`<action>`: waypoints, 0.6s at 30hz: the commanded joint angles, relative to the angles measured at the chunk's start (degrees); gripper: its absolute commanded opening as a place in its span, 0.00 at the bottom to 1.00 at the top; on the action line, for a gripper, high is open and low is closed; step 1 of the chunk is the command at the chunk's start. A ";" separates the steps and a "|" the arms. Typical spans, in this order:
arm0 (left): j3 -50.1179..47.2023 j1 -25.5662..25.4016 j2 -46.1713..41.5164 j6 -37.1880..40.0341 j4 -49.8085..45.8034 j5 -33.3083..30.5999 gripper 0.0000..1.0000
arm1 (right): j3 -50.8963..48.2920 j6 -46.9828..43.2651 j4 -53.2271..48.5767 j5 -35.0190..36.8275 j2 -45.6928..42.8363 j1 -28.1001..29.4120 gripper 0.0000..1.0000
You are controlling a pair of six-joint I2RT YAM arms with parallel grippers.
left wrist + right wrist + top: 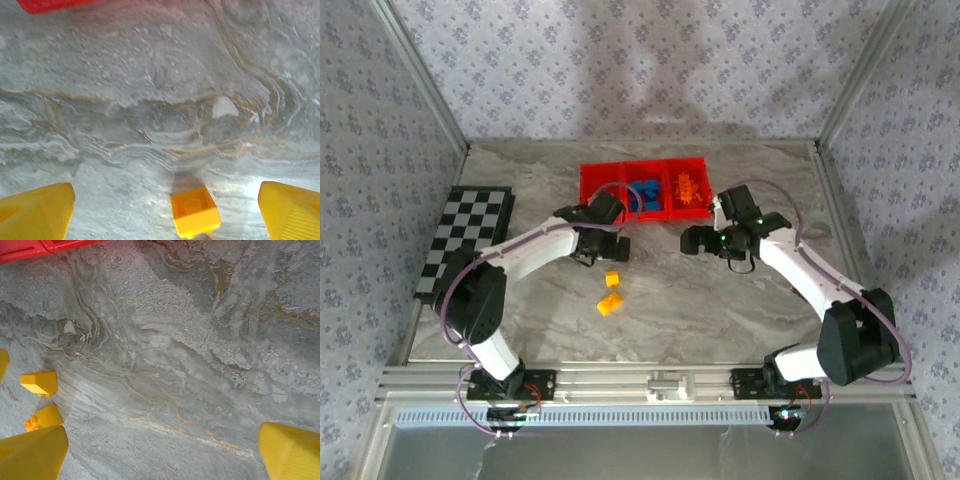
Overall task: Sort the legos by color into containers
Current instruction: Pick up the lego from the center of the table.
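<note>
The red containers [645, 190] stand in a row at the back of the table. The middle one holds blue legos [644, 189] and the right one orange legos [688, 186]. Two yellow legos [613, 279] [609, 304] lie on the marble in front. My left gripper [603, 255] hovers just behind them, open. In the left wrist view one yellow lego [195, 212] lies between the wide-apart fingers [35, 212], touching neither. My right gripper [692, 240] is open over bare marble, and both yellow legos [40, 382] [44, 417] lie to its left.
A black-and-white checkered board [465, 235] lies at the table's left edge. An aluminium frame [660, 385] runs along the near edge by the arm bases. The left arm crosses in front of the left container. A red container edge [30, 247] shows at the upper left of the right wrist view.
</note>
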 commanded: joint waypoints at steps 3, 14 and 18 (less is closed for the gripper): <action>-2.15 -1.83 -2.40 -5.04 -2.58 -1.57 0.93 | -0.63 0.26 0.58 1.59 0.25 0.80 1.00; -5.83 -2.74 -1.30 -6.82 1.33 1.32 0.82 | -3.40 -0.42 0.57 2.77 -2.29 0.81 1.00; -5.84 -3.23 -0.05 -8.19 1.49 1.73 0.80 | -3.94 -0.69 0.52 2.96 -2.72 0.73 1.00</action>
